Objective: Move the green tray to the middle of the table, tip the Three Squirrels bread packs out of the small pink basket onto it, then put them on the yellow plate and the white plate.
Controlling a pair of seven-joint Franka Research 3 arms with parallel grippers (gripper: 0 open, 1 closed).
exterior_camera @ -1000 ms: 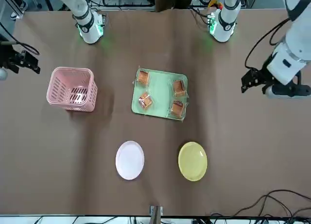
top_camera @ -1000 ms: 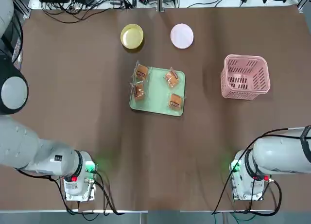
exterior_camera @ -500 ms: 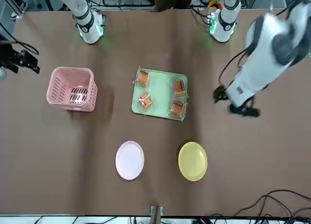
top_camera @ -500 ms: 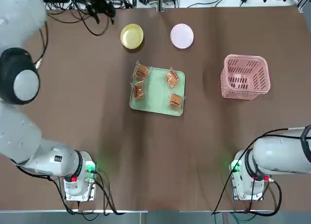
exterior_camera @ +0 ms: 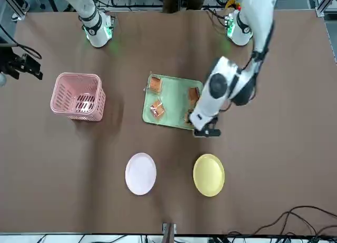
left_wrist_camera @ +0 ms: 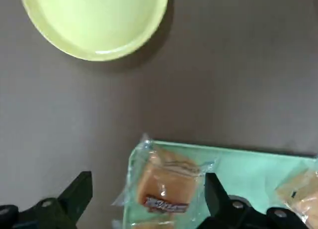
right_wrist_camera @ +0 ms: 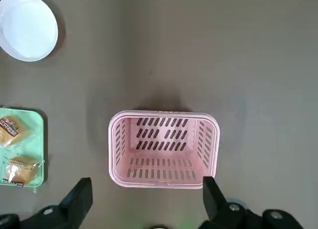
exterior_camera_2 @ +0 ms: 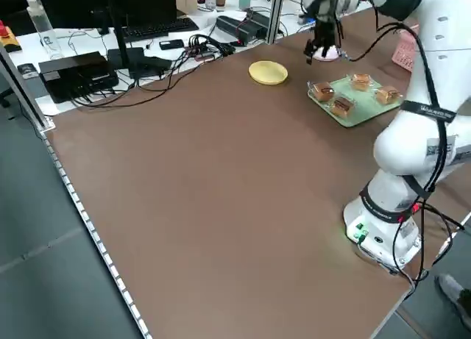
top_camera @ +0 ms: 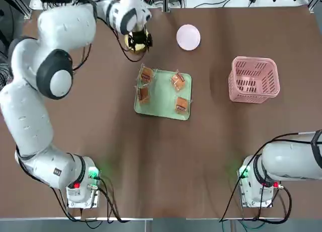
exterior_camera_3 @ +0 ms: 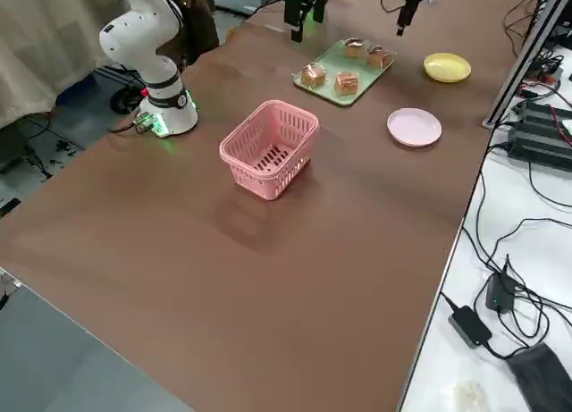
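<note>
Four bread packs (top_camera: pixel 146 74) lie on the green tray (top_camera: pixel 162 97) at mid-table (top_camera: pixel 100 116). The pink basket (top_camera: pixel 254 79), yellow plate (exterior_camera: pixel 209 174) and white plate (top_camera: pixel 188 36) sit empty. The left gripper (exterior_camera: pixel 206 131) hovers wide-jawed between tray and yellow plate; the right gripper (right_wrist_camera: pixel 144 209) hangs wide-jawed above the basket.

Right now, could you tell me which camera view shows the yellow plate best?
The front view: the yellow plate lies whole and unobstructed. In the top view the left pincer covers most of it; both side views show it small; the left wrist view crops it.
</note>
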